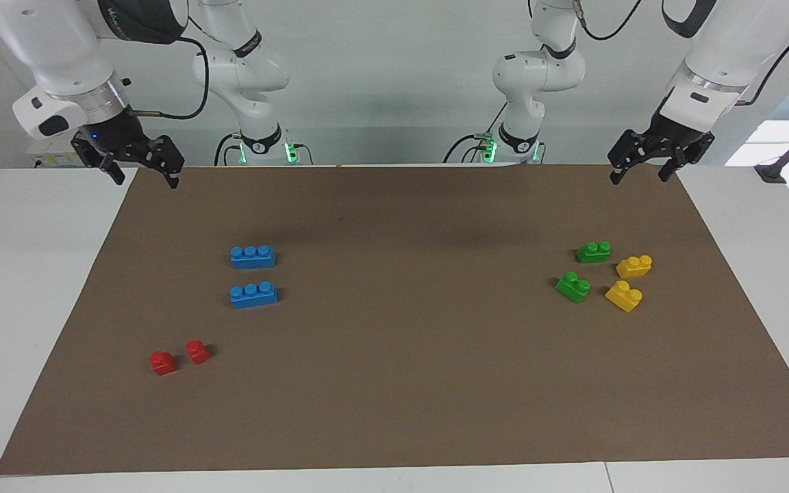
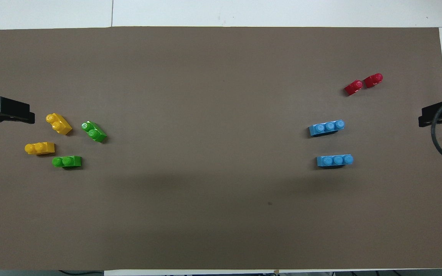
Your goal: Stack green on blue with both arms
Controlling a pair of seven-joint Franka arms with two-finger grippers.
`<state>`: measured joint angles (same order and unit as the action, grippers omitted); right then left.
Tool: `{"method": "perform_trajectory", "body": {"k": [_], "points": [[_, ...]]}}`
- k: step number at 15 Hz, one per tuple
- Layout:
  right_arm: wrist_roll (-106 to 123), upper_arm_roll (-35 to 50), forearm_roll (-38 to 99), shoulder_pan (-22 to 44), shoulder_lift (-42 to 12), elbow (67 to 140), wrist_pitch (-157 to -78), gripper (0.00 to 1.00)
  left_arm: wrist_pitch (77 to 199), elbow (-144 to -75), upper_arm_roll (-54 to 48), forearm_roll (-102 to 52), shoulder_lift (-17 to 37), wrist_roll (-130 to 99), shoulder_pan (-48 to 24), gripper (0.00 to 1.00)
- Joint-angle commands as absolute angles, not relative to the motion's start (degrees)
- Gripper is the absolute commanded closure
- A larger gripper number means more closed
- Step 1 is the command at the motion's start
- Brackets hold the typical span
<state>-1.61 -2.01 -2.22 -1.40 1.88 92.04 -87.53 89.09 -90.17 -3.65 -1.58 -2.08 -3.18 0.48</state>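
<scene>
Red bricks (image 1: 179, 357) lie untouched; green bricks (image 1: 593, 252) and blue bricks (image 1: 253, 257) sit unstacked; left gripper (image 1: 643, 169), right gripper (image 1: 141, 174) both wide, empty.

No text, label or brand could be read with certainty. A round black band at each arm base (image 1: 261, 145) bore a small white mark, possibly a digit, too small to tell. The bricks carried no lettering.

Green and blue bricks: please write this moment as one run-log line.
stage: not started | green bricks: unstacked | blue bricks: bare | left gripper, right gripper: open, empty
</scene>
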Motion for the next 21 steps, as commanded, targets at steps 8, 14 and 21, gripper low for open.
{"method": "perform_trajectory", "body": {"k": [8,14,21], "points": [[-0.4,-1.6,-0.9,-2.5,2.0,92.0,-86.9,0.0,89.7,-89.4,-3.9,-2.0,-2.0,-3.5,1.1,0.0],[-0.4,-1.6,-0.9,-2.5,2.0,92.0,-86.9,0.0,89.9,-92.7,-3.9,-1.9,-3.5,-3.9,1.1,0.0],[-0.4,-1.6,-0.9,-2.5,2.0,92.0,-86.9,0.0,105.4,-110.1,-4.0,-2.0,-10.6,-14.7,1.3,0.0]]}}
